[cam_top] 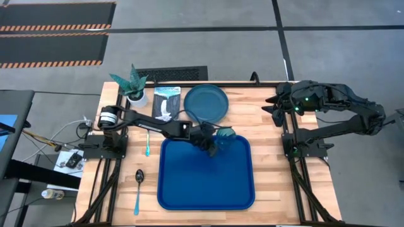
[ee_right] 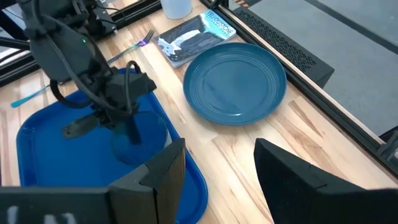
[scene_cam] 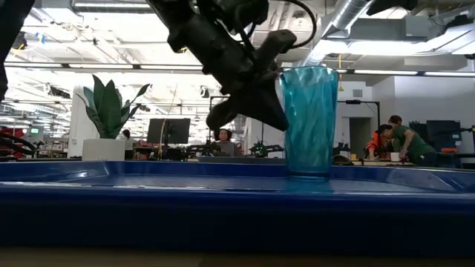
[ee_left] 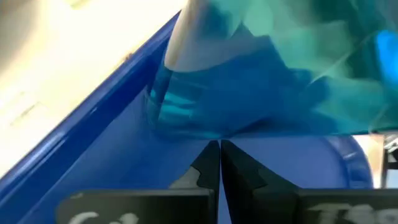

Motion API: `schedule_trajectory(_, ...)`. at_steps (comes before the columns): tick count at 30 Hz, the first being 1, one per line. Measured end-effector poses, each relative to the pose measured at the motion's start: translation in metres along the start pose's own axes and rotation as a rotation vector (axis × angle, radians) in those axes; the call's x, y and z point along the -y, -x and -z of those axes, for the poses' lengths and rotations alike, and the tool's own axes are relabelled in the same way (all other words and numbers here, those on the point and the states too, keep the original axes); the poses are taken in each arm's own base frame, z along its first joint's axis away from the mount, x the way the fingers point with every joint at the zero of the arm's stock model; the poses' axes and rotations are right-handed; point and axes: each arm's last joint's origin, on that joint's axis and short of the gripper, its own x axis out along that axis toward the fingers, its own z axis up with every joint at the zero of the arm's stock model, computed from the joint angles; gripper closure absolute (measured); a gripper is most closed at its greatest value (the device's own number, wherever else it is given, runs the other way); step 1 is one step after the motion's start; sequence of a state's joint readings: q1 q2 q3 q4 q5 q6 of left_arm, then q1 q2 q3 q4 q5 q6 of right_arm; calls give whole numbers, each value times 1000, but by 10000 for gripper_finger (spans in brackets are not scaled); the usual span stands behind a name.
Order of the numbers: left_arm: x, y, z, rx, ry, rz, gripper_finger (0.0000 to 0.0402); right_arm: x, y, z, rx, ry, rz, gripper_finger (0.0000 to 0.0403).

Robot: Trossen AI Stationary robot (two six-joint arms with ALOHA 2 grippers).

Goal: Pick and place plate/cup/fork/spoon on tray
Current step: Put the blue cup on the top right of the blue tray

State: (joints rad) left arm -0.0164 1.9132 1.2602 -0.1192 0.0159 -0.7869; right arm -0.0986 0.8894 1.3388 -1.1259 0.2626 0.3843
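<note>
The translucent teal cup [cam_top: 225, 134] stands upright on its base on the blue tray [cam_top: 205, 189], near the tray's far right corner; it also shows in the low view [scene_cam: 308, 122]. My left gripper [ee_left: 219, 155] is shut, low over the tray, right beside the cup's left side [scene_cam: 286, 119]. The dark-teal plate [cam_top: 206, 103] lies flat on the table beyond the tray. The fork [cam_top: 147, 144] and the spoon [cam_top: 138, 186] lie on the table left of the tray. My right gripper [ee_right: 214, 168] is open and empty, raised at the table's far right [cam_top: 276, 107]. My left gripper's shut fingers [ee_left: 208, 165] stand close to the cup's side wall [ee_left: 186, 106], slanting down from the table's left. I cannot tell whether they touch it. The cup stands upright on the tray floor.
A white pot with a teal plant [cam_top: 134, 85] and a small booklet [cam_top: 166, 103] sit at the table's far left. The tray's near part [cam_top: 205, 183] is bare. People sit in the room behind the table [scene_cam: 393, 141].
</note>
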Motion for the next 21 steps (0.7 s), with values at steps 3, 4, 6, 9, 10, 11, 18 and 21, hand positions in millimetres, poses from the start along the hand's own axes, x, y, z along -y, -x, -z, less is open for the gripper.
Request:
schedule_trajectory(3, -1, -7, 0, 10, 21, 16, 401, 0, 0, 1, -5, 2, 2, 189)
schedule_trajectory(4, -2, -9, 0, 16, 26, 21, 401, 0, 0, 1, -9, 3, 3, 189)
schedule_trajectory(6, -4, -14, -1, 19, 43, 31, 401, 1, 0, 1, -15, 6, 6, 189)
schedule_trajectory(9, -6, -23, 0, 22, 75, 59, 401, 1, 0, 3, -27, 11, 11, 189)
schedule_trajectory(10, -6, -24, 0, 24, 83, 61, 401, 1, 0, 3, -27, 11, 11, 189)
schedule_trajectory(11, -6, -27, 0, 34, 88, 73, 401, 1, 0, 3, -28, 11, 11, 189)
schedule_trajectory(18, -6, -32, -3, 59, 115, 97, 401, 1, 0, 3, -28, 10, 11, 189)
schedule_trajectory(21, -7, -32, -4, 71, 118, 90, 401, 1, 0, 3, -29, 8, 11, 189)
